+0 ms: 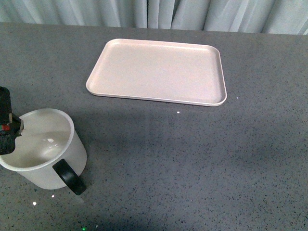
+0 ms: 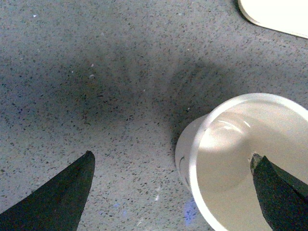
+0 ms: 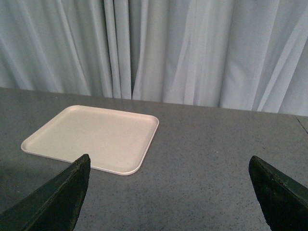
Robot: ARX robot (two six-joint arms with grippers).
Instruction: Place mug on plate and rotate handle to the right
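The white mug stands upright on the grey table at the front left, its black handle pointing toward the front. The pale pink plate lies empty further back, at the middle. My left gripper is open at the mug's left rim. In the left wrist view the gripper straddles the mug's wall: one finger is over the pale interior, the other outside over the table. My right gripper is open and empty, away from the plate. It is not in the front view.
A grey speckled table carries everything. Pale curtains hang behind its far edge. A corner of the plate shows in the left wrist view, beyond the mug.
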